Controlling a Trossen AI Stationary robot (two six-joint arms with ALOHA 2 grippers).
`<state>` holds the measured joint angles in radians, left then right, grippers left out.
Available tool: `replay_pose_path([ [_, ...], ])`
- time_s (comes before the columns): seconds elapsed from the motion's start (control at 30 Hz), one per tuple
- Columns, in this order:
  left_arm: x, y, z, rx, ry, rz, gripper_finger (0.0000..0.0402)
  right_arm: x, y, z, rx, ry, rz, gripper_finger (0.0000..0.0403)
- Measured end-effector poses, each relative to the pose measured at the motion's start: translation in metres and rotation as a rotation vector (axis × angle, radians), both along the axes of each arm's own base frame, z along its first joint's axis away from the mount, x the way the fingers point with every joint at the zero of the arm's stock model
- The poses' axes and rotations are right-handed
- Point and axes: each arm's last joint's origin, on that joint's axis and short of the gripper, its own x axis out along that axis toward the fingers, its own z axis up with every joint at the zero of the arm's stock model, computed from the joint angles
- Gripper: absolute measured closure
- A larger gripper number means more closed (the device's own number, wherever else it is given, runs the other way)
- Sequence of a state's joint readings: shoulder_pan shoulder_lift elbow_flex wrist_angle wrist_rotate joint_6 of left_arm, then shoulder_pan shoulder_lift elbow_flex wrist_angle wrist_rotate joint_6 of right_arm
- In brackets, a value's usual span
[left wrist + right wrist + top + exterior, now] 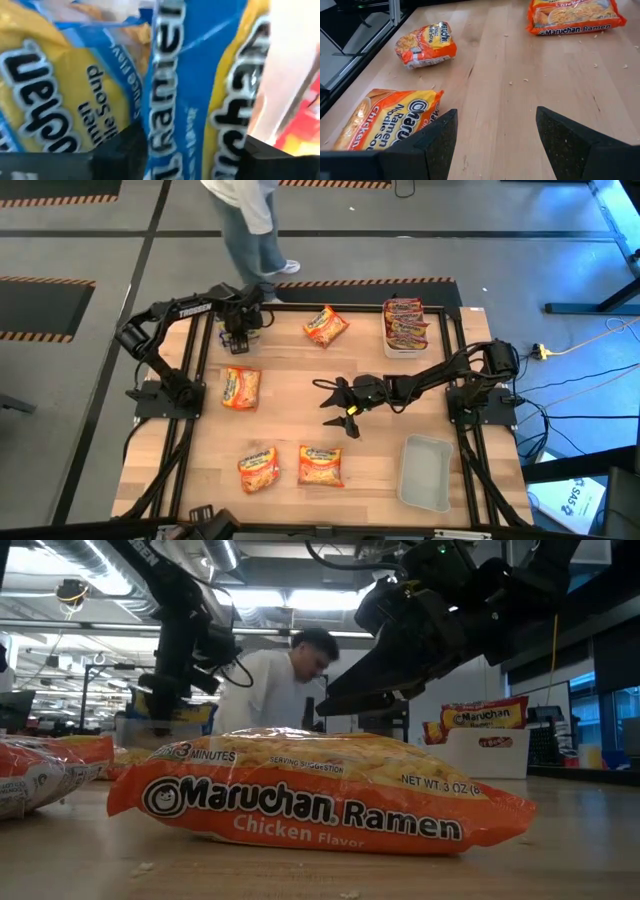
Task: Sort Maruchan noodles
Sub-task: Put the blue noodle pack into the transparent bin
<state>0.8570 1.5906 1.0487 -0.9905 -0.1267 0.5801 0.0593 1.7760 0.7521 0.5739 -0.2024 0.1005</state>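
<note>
The left gripper (240, 340) hangs over the tub (222, 332) at the far left corner of the surface (380, 460), pressed close to the blue and yellow packets (90, 95) that stand inside it. A blue packet (185, 90) sits between its fingers (125, 150), but I cannot tell if they grip it or are letting go. If the arm lifts while the plastic is caught, this packet may come out again, or fall beside the tub. The right gripper (345, 408) waits above the middle of the surface with its fingers spread wide and nothing between them. Four orange packets lie loose: one near the far edge (325, 326), one just beside the left arm (240, 388), and two at the near side (258, 469) (320, 465). The red packets (404, 322) already fill the tub at the far right. I think the right gripper may push a flat orange packet along the smooth wood and fail to pinch it, because so little of it stands up to catch. A person (285, 685) stands just behind the far edge, near the left arm.
</note>
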Motion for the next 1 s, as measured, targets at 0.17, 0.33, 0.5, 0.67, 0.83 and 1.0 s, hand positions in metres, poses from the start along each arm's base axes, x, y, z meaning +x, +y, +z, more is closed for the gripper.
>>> replay_pose_path([
  [0.17,0.005,-0.006,0.028,0.058,0.000,-0.028,0.0218,0.000,0.000,0.000,0.000,0.000,0.000,0.0150],
  [0.33,0.006,-0.013,0.060,0.125,-0.114,-0.033,0.0220,0.000,0.000,0.001,0.000,-0.008,0.000,0.0150],
  [0.5,-0.002,-0.014,0.075,0.188,-0.173,0.040,0.0220,0.000,0.000,0.001,0.008,-0.006,-0.004,0.0150],
  [0.67,-0.005,-0.028,0.101,0.072,-0.532,0.085,0.0220,0.001,0.000,0.001,0.008,-0.014,-0.009,0.0150],
  [0.83,-0.004,-0.053,0.141,-0.139,-0.992,0.060,0.0220,0.002,-0.001,0.003,-0.004,-0.040,-0.039,0.0150],
  [1.0,0.000,-0.081,0.156,-0.231,-1.083,-0.040,0.0220,0.003,-0.001,0.005,0.009,-0.052,-0.044,0.0150],
])
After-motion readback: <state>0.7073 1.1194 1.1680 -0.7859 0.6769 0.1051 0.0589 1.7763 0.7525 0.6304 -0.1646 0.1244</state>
